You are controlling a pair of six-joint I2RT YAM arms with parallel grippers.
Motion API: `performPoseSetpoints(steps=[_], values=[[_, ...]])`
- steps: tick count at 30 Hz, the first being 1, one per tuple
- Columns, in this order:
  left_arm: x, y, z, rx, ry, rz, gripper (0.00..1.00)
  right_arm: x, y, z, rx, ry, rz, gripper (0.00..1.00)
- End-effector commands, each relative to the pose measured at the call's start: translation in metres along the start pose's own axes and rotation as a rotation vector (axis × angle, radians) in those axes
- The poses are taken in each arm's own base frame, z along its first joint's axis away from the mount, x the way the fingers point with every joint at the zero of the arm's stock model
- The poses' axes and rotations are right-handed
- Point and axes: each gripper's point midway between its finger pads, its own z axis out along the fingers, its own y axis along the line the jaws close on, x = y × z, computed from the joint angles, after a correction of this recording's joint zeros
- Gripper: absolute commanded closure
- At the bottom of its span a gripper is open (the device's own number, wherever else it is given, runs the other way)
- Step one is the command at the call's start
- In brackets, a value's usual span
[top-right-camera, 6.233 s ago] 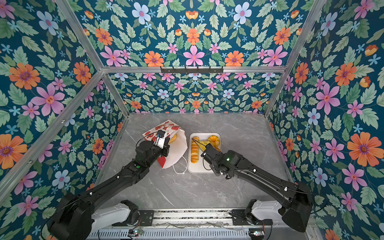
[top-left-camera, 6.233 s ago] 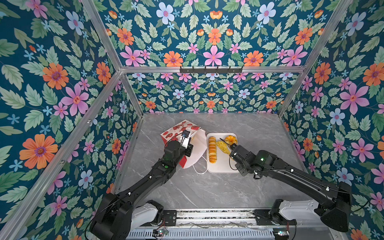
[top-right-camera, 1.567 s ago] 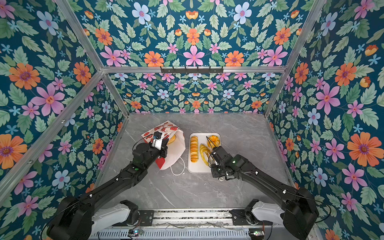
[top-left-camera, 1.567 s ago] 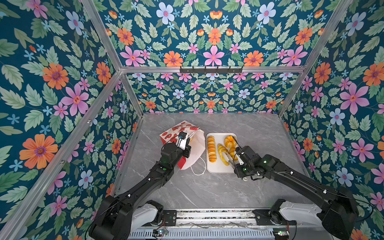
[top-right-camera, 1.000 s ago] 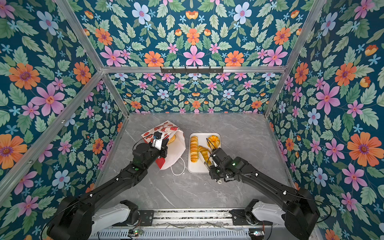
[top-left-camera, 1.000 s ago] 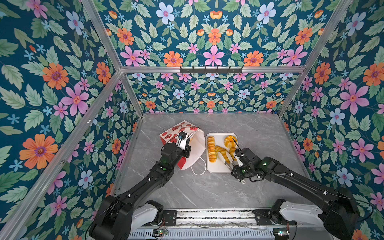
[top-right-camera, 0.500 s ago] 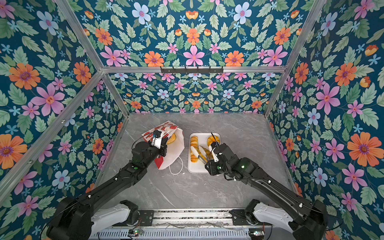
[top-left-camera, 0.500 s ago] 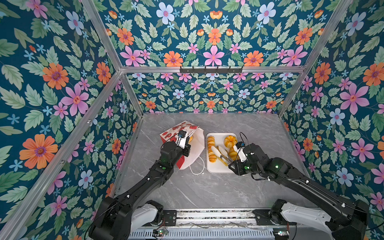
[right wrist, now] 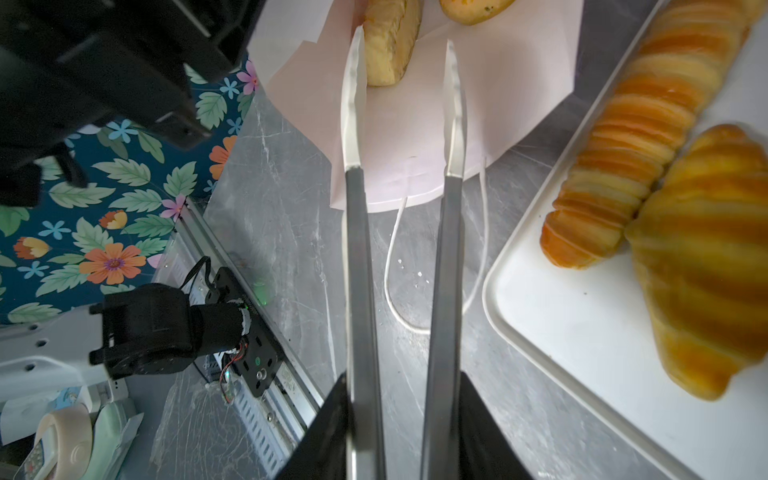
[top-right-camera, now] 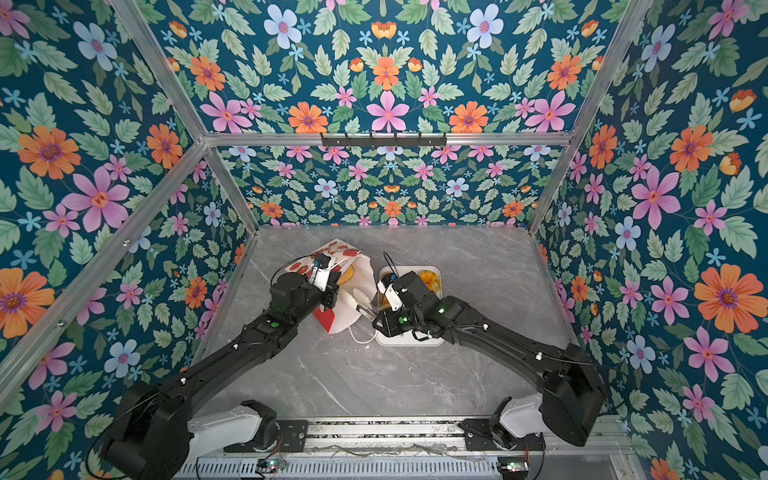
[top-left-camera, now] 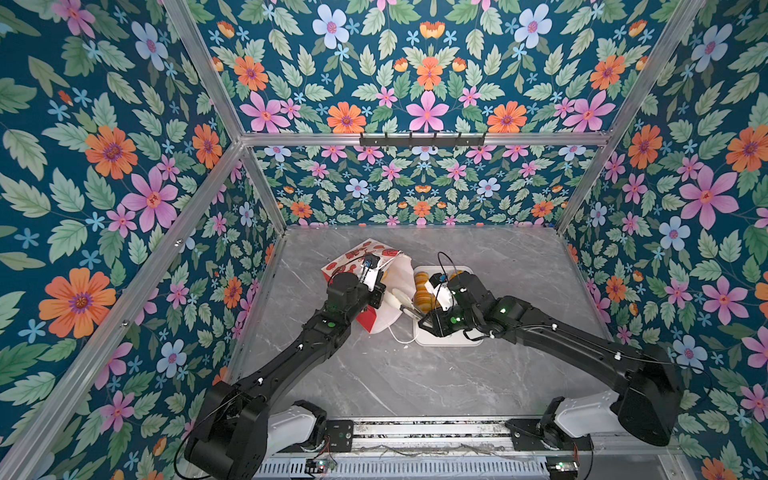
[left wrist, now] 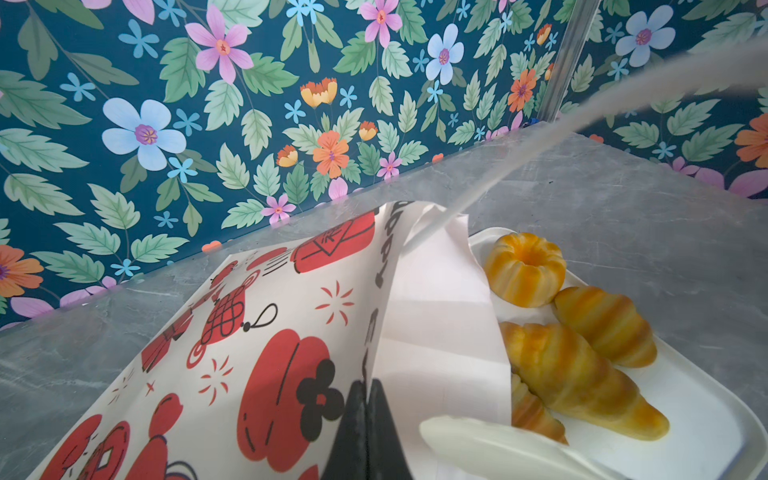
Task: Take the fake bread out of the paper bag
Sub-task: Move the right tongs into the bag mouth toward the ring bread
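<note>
The paper bag [top-left-camera: 361, 259] [top-right-camera: 332, 251] [left wrist: 291, 332] lies tilted on the grey table with its mouth toward the tray. My left gripper [left wrist: 365, 399] [top-left-camera: 379, 290] is shut on the bag's rim and holds the mouth up. My right gripper [right wrist: 401, 390] [top-left-camera: 428, 322] is shut on metal tongs [right wrist: 357, 249] with white tips, which stand apart with nothing between them. The tips [right wrist: 353, 83] reach into the bag's mouth beside a pale fake bread [right wrist: 388, 45]; a second piece [right wrist: 473, 8] lies deeper in. A ridged loaf [right wrist: 631, 166], croissants [left wrist: 573, 374] and a pumpkin bun [left wrist: 524, 268] lie on the tray.
The white tray [top-left-camera: 449, 340] [right wrist: 582, 332] sits just right of the bag. The bag's white cord handle [right wrist: 390, 270] loops on the table between bag and tray. Floral walls close in three sides, and the arms' mounting rail [top-left-camera: 415, 428] runs along the front edge.
My right arm has swung left from over the tray, and the tongs now point into the bag's mouth. The left gripper still holds the bag's rim in the same place.
</note>
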Motion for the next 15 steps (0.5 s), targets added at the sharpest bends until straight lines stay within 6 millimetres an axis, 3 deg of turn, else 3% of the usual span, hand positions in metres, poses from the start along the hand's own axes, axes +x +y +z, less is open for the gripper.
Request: performPoseSetpoints(steps=[1, 7, 15], values=[[-0.003, -0.006, 0.001, 0.034, 0.002, 0.017, 1.00, -0.024, -0.006, 0.016, 0.025, -0.051, -0.018, 0.63], [-0.002, -0.008, 0.001, 0.045, 0.008, 0.014, 1.00, -0.044, -0.037, 0.046, 0.148, -0.036, 0.005, 0.63], [0.002, -0.016, 0.004, 0.080, 0.011, 0.004, 1.00, -0.054, -0.067, 0.069, 0.141, -0.013, 0.130, 0.65]])
